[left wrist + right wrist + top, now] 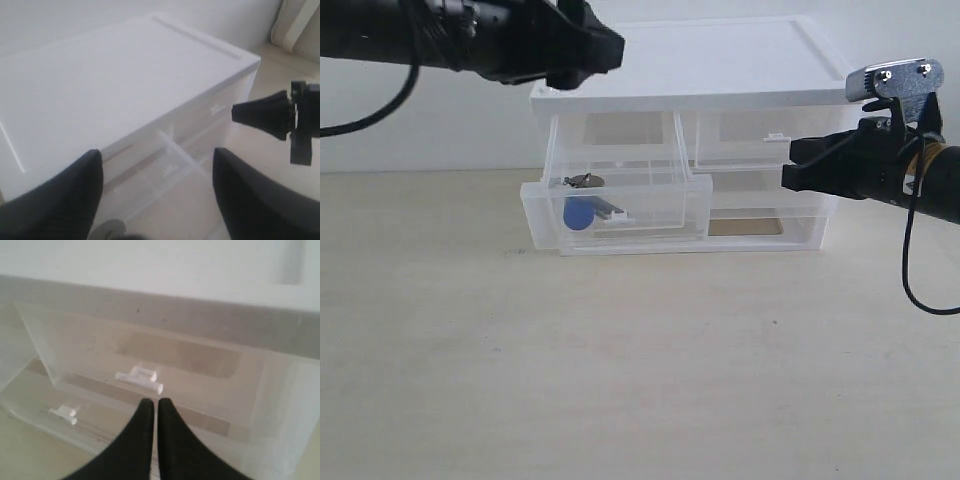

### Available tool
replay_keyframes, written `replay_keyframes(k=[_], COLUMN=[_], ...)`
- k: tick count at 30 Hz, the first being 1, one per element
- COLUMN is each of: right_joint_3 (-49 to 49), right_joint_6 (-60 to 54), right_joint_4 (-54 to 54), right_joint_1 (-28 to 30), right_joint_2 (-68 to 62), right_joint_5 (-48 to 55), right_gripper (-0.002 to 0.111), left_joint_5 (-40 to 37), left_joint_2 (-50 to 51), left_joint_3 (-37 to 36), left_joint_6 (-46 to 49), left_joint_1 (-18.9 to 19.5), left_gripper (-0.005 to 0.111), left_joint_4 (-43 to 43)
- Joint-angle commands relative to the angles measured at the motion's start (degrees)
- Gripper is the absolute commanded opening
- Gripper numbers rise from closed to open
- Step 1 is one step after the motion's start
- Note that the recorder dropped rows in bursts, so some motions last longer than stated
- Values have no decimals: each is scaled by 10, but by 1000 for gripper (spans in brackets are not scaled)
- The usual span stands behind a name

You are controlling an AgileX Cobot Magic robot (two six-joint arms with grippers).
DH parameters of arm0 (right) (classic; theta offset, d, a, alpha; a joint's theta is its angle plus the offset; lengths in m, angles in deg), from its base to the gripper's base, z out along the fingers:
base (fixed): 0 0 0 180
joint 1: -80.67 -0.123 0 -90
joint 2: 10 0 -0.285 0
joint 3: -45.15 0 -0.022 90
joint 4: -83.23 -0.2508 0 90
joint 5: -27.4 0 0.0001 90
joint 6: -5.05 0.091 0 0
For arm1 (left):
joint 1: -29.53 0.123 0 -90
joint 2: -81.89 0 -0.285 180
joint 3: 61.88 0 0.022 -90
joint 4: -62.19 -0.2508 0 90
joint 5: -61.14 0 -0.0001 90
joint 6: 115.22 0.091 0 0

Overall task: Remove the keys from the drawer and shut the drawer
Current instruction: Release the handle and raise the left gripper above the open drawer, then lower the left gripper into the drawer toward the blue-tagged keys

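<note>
Left claw (157,165) gapes wide; right claw (151,402) seems pinched together.

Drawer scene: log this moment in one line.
drawer open | keys inside | left fingers open, above unit | right fingers shut

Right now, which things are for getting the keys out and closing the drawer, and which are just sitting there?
For the job:
- keys, lying in the drawer
- small left drawer, pulled open
- left hand, open above the drawer unit
- right hand, shut

Just sitting there:
- small right drawer
- wide bottom drawer
- table
</note>
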State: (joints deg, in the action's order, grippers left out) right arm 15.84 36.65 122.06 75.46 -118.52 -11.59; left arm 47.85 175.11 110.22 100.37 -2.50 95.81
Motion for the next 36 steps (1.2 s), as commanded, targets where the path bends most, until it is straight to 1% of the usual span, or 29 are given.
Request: replay_keyframes(k=[1,4,6,8,11,13,16,21,25,28,30,32,36], right_joint_3=[2,2,2,2,2,2,2,2,2,2,2,2,2], right_joint_6=[-2,-1,-1,-1,-1,-1,-1,-1,-1,-1,-1,-1,1], right_joint_4=[1,1,1,1,1,1,1,1,1,1,1,1,1], right_joint_1=[-1,-1,-1,-1,-1,-1,-1,-1,-1,-1,-1,-1,-1], right_joint_2=[1,1,1,1,1,1,1,1,1,1,1,1,1], right_joint_5=[1,-1,-2,-2,-2,-2,-2,-2,-2,-2,-2,-2,-2], right_gripper=[1,1,1,1,1,1,1,1,1,1,1,1,1], left_joint_5=[-41,-44,-62,-107,-196,-232,-267,-305,-325,-349,-341,-312,-280], left_joint_2=[66,109,131,155,187,200,211,215,217,223,224,224,207], left_joint_3=[43,73,98,131,178,200,223,240,241,241,241,243,264], left_joint_6=[-12,-78,-135,-222,-340,-367,-360,-310,-267,-261,-251,-235,-206], left_joint_1=[9,9,9,9,9,8,8,8,8,7,7,7,4], left_gripper=[60,60,60,60,60,60,60,60,60,60,60,60,60], left_joint_4=[-41,-113,-183,-278,-412,-447,-437,-374,-319,-309,-309,-309,-319])
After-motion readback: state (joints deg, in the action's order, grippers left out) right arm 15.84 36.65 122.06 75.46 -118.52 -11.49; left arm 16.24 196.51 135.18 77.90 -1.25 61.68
